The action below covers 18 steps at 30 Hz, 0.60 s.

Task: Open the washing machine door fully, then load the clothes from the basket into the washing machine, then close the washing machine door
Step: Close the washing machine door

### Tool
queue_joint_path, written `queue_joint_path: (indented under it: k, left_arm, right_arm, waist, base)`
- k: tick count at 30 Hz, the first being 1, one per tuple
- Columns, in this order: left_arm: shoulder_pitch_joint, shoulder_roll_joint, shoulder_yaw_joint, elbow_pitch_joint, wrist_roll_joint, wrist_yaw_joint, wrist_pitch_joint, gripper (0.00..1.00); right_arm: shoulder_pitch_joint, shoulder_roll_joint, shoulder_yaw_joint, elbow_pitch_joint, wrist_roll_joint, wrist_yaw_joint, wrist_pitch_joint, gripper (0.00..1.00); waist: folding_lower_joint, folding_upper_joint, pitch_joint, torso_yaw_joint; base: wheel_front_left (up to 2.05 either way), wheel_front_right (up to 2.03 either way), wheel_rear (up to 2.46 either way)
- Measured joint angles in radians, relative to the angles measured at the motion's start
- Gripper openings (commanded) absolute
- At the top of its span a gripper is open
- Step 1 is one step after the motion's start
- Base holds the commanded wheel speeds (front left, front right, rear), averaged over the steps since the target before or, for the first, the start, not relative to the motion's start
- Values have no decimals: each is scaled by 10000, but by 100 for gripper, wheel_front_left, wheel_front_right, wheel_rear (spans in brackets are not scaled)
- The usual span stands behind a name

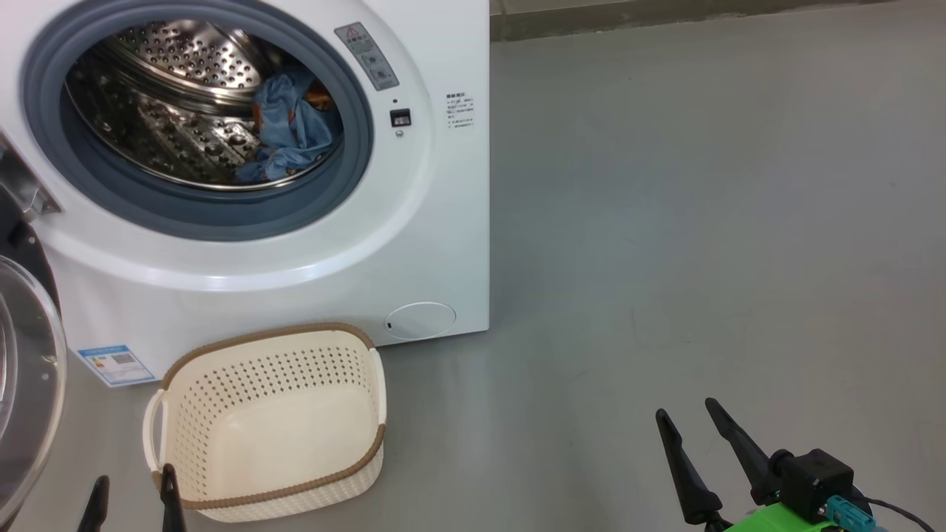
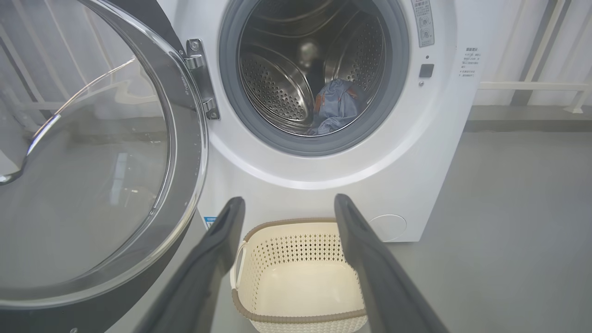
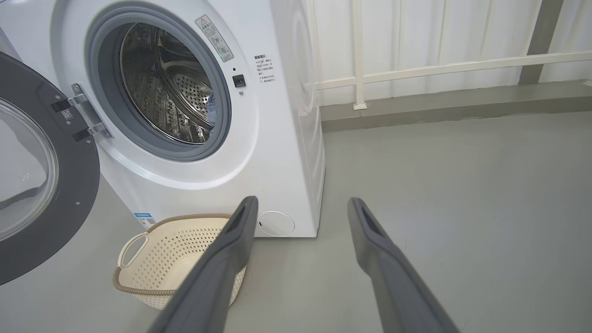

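washer (image 1: 414, 222): white boxy front-loader standing on grey floor (image 1: 702, 222); its top and left side are cut off in the head view.
writing: grey sticker (image 1: 366, 55) by the opening has a warning triangle, and its icons are too small to read; the rows of small print (image 1: 460, 111) on the right of the front are illegible; the blue label (image 1: 117, 364) at the lower left has a coloured chart, text not legible.
door (image 2: 92, 185): swung open to the washer's left on a metal hinge (image 2: 202, 78); dark rim, bulging clear glass; cut by the frame edge in every view.
drum (image 1: 170, 140): perforated steel with raised ribs, ringed by a grey-blue rubber gasket (image 1: 355, 148).
clothes (image 1: 292, 129): inside the drum, low and to the right; crumpled light blue fabric with orange-brown patches; print too small to make out.
basket (image 1: 259, 336): on the floor just in front of the washer, below the opening; cream perforated plastic, rounded rectangle, brown woven-look rim, loop handle; its bare bottom shows.
cover (image 1: 421, 320): round, white, at the lower right of the front.
left gripper (image 1: 134, 475): fingers spread, holding nothing; only the dark tips show in the head view, beside the basket's handle.
right gripper (image 1: 686, 408): fingers spread, holding nothing, over bare floor, well apart from the washer.
railing (image 3: 439, 69): white bars behind the washer.
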Motion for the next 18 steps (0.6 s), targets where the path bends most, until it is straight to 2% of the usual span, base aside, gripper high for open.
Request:
queue_joint_path:
  k: [18]
  left_arm:
    - [7, -10, -38, 0, 46, 4, 0, 100]
  right_arm:
    - [0, -12, 15, 10, 0, 0, 0, 100]
  waist:
    - [0, 0, -81, 35]
  base:
    - [0, 0, 0]
